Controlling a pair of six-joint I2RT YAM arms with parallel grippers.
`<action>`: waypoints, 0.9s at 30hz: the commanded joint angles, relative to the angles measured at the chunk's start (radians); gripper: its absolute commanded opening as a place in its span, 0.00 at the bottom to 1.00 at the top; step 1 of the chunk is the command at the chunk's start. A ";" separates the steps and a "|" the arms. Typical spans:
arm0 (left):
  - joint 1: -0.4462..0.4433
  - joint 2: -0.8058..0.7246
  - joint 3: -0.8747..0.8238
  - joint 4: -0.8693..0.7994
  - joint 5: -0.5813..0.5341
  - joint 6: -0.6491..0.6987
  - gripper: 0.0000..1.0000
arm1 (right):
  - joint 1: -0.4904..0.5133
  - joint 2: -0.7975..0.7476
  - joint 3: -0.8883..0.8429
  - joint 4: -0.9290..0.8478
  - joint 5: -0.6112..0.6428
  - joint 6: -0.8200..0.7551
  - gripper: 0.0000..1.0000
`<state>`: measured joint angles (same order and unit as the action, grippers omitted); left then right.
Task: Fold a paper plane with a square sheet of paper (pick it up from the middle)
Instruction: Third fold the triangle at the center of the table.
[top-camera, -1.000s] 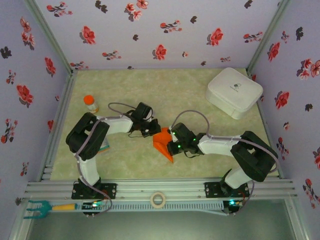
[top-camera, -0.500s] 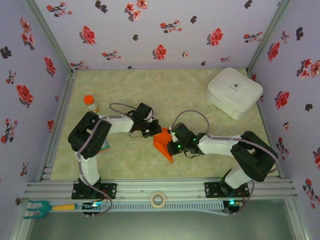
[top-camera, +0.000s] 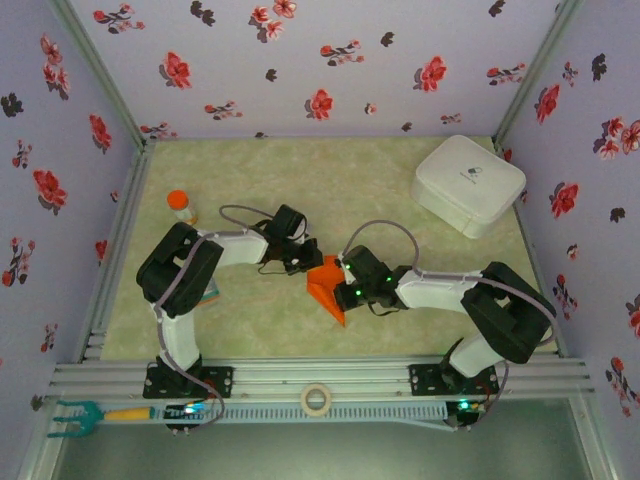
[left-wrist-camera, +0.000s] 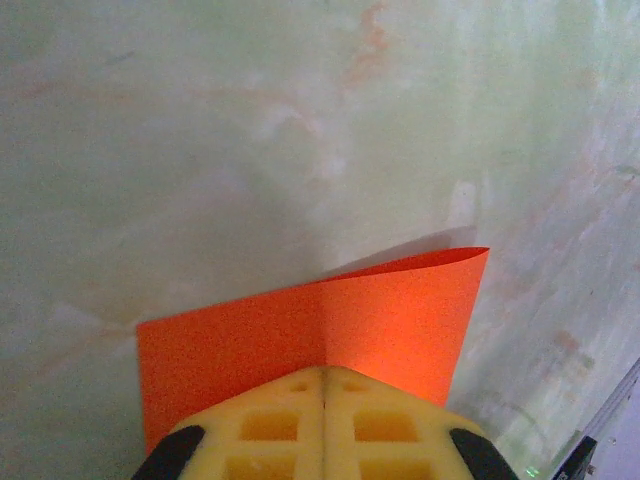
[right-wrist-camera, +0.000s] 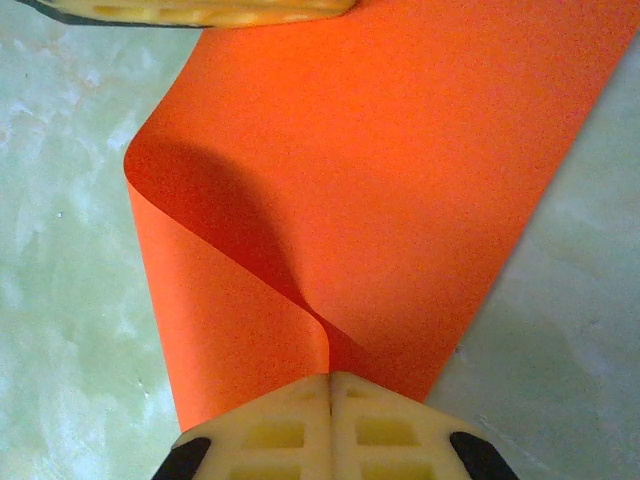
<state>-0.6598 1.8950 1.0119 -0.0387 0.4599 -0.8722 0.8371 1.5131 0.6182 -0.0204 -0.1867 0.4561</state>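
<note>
The square sheet of paper (top-camera: 328, 286) is bright orange-red and hangs curled between both grippers just above the table's middle. My left gripper (top-camera: 308, 262) is shut on its far-left edge; in the left wrist view the sheet (left-wrist-camera: 300, 325) spreads out from the closed tips of that gripper (left-wrist-camera: 323, 372). My right gripper (top-camera: 344, 284) is shut on the opposite edge. From the right wrist the paper (right-wrist-camera: 400, 170) bends into a loose roll ahead of the right gripper (right-wrist-camera: 330, 378), with the left gripper's fingers (right-wrist-camera: 200, 10) at the top. The sheet is a bent fold; no paper plane shape shows.
A white case (top-camera: 468, 184) sits at the back right. A small orange-capped bottle (top-camera: 181, 206) stands at the left, and a printed packet (top-camera: 210, 293) lies under the left arm. A tape roll (top-camera: 317, 400) and a green-and-yellow tool (top-camera: 85, 415) rest on the front rail.
The left arm's elbow has shifted slightly to the right. Both grippers keep their hold on the paper, and the paper has stayed in place.
</note>
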 joint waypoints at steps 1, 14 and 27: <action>0.006 -0.003 0.019 -0.029 0.003 0.031 0.04 | -0.007 -0.009 0.008 0.001 -0.005 0.000 0.03; 0.006 -0.005 0.020 -0.028 0.001 0.034 0.04 | -0.008 -0.015 0.014 -0.016 -0.003 -0.002 0.03; 0.006 -0.001 0.008 -0.030 -0.005 0.032 0.03 | -0.007 -0.036 0.039 -0.036 0.000 -0.021 0.03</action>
<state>-0.6598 1.8950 1.0126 -0.0391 0.4591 -0.8604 0.8371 1.4986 0.6350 -0.0326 -0.1864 0.4526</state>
